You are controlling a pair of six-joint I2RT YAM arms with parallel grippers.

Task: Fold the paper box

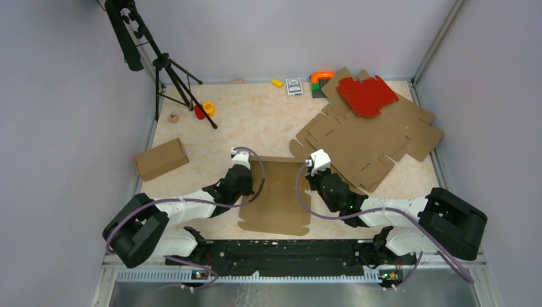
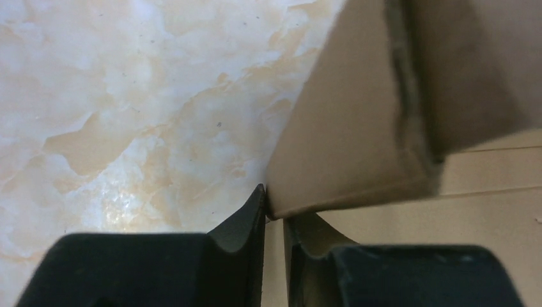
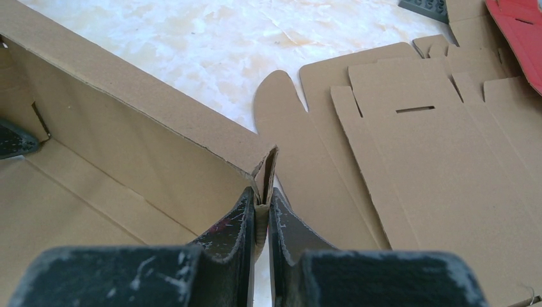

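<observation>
The paper box (image 1: 275,192) is a brown die-cut piece lying between my arms, its back wall and side walls raised and its front flap flat toward the near edge. My left gripper (image 1: 250,174) is shut on the box's left wall; in the left wrist view the fingertips (image 2: 273,214) pinch the wall's corner (image 2: 358,128). My right gripper (image 1: 308,167) is shut on the right wall; in the right wrist view the fingertips (image 3: 262,198) squeeze a doubled cardboard edge at the corner, with the back wall (image 3: 128,147) running off to the left.
A stack of flat brown die-cut sheets (image 1: 371,137) lies right of the box, with a red sheet (image 1: 366,94) on top. A small closed brown box (image 1: 160,158) sits at the left. A tripod (image 1: 163,64) stands back left. Small toys (image 1: 204,110) and a card deck (image 1: 293,86) lie at the back.
</observation>
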